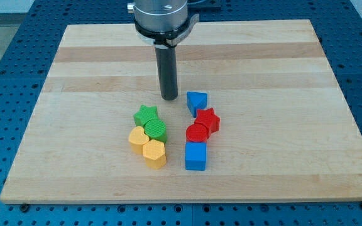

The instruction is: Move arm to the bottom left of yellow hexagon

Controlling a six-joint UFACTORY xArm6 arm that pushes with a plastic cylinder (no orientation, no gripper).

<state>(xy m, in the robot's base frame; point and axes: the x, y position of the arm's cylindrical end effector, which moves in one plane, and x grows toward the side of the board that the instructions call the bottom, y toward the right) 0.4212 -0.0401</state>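
The yellow hexagon (154,153) lies on the wooden board (74,125), below the middle. A yellow heart (137,137) touches its upper left. A green star (146,115) and a green round block (156,130) sit just above them. My tip (170,98) rests on the board above this cluster, up and slightly right of the yellow hexagon, apart from every block. It stands to the left of a blue triangular block (197,101).
To the right of the yellow hexagon stand a red star (207,119), a red round block (197,133) and a blue cube (195,156) in a column. The board's bottom edge lies a little below the blocks.
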